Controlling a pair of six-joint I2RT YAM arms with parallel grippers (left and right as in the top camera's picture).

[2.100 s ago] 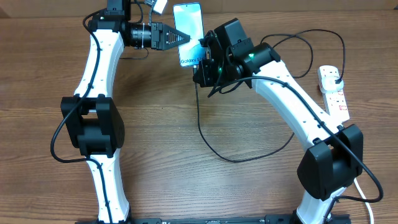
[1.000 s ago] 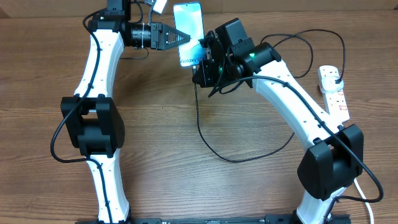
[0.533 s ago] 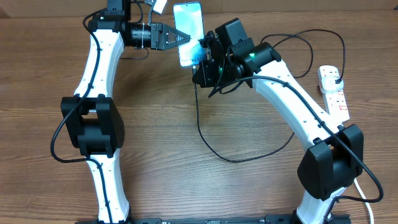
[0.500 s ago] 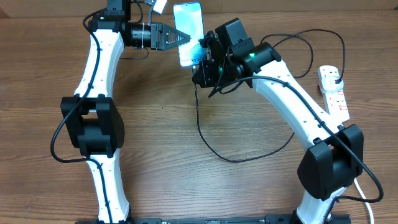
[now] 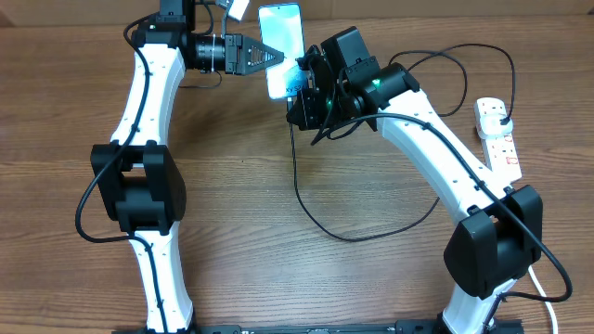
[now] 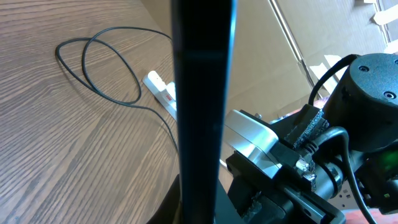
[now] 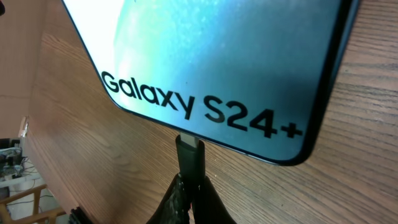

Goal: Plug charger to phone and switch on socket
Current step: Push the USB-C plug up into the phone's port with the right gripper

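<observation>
Glass-fronted, likely slick and fragile, the phone (image 5: 281, 37) hangs over the far counter (image 5: 371, 278), pinched at one long edge by my left tool (image 5: 271, 57), while my right tool (image 7: 189, 193) clamps the stiff tip of the limp, light charger (image 7: 189, 152) at its lower short edge.

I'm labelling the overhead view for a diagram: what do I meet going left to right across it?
In order: left arm → phone → right arm's wrist → socket. Left out: left gripper, right gripper and charger, which overlap the phone.
</observation>
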